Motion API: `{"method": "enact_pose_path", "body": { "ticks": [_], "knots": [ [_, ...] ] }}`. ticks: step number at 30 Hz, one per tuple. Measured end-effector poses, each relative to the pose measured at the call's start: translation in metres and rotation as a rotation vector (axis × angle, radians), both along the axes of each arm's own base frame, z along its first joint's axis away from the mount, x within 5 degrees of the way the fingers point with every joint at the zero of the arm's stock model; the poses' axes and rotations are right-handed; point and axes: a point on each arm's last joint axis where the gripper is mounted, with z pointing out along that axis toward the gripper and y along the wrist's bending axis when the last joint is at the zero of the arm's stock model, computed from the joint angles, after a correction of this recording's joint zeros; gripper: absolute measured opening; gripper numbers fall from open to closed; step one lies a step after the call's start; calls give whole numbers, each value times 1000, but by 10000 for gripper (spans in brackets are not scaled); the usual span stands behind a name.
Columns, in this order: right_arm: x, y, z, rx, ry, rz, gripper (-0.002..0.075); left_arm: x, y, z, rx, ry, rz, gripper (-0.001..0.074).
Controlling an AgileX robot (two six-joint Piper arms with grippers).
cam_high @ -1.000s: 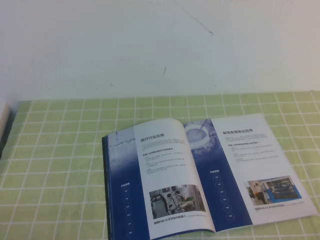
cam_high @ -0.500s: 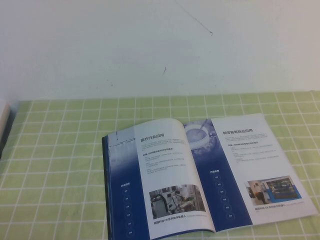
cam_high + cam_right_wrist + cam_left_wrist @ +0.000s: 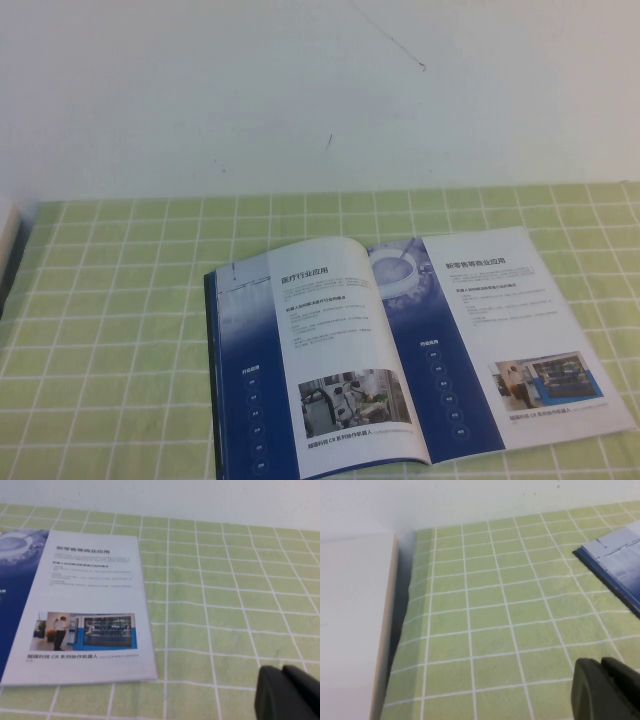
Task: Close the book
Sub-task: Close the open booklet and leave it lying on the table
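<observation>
Still, nothing has shifted: the book (image 3: 400, 350) lies open, flat on the counter (image 3: 120, 300), near and right of centre. My left hand (image 3: 601, 672) hangs left of it, my right hand (image 3: 283, 677) past its right edge, both pinched together. Bare counter flanks those edges.

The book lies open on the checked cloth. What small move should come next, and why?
Probably bring the right gripper toward the book's flat right page edge to lift it; the left gripper hovers over the cloth farther off. Neither touches the open book yet.
</observation>
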Motion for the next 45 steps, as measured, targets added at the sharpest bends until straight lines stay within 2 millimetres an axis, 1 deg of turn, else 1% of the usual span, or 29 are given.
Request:
{"method": "enact_pose_path", "body": {
  "ticks": [5, 11, 13, 15, 17, 18, 22, 25, 29, 31, 33, 35, 37, 39, 42, 44, 45],
  "knots": [
    [0, 0, 0, 0, 0, 0, -3, 0, 1, 0, 44, -4, -3, -4],
    [0, 0, 0, 0, 0, 0, -3, 0, 1, 0, 52, -8, -4, -4],
    [0, 0, 1, 0, -7, 0, -3, 1, 1, 2, 53, -37, -3, -4],
    [2, 0, 3, 1, -51, 1, -3, 2, 1, 6, 50, -85, 0, -4],
    [4, 0, 10, 4, -141, 3, -3, 4, 1, 17, 41, -209, 6, -4],
    [5, 0, 17, 6, -214, 4, -3, 4, 1, 22, 39, -264, 8, -4],
    [4, 1, 45, 10, -527, 9, -3, 1, 2, 46, 25, -537, 20, -4],
    [-4, 1, 68, 16, -788, 13, -3, -3, 2, 59, 14, -687, 26, -4],
    [-15, 1, 85, 20, -1011, 12, -3, -9, 3, 70, 3, -824, 32, -4],
    [-17, 0, 88, 34, -1048, 3, -3, -12, 3, 75, -2, -884, 35, -4],
    [-16, 0, 87, 34, -1043, 3, -3, -14, 4, 78, -8, -920, 45, -4],
    [-14, 0, 85, 44, -988, 5, -3, -13, 6, 77, -54, -909, 64, -4],
    [-9, 0, 87, 48, -846, 6, -3, -10, 7, 77, -89, -833, 71, -4],
    [-9, 1, 98, 34, -712, 8, -3, -9, 6, 84, -105, -718, 55, -4],
    [-15, 0, 122, 23, -531, 6, -3, -16, 3, 113, -112, -616, 24, -4],
    [-15, 0, 139, 12, -399, 5, -3, -17, 2, 133, -108, -543, 6, -4],
    [-12, 0, 146, 4, -333, 6, -3, -15, 1, 140, -104, -506, 0, -4]
  ]
}}
